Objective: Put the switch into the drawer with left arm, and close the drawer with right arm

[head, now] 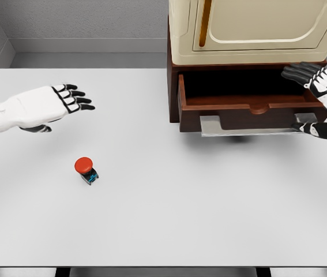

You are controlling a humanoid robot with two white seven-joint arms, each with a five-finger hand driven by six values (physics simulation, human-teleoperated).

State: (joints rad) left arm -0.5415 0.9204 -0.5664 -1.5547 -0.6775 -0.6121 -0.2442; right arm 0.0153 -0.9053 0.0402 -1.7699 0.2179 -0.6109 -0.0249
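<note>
Switch (86, 170) on table (209, 219), apart below left hand (48, 107) | fingers extended, empty | drawer (250, 104) open

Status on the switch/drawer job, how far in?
Done: only that the drawer stands open and looks empty. In hand: nothing. The left robot hand hovers open, up and left of the switch, which lies on the table. The right robot hand is by the drawer's right end. Left: grasp, place, close.
</note>
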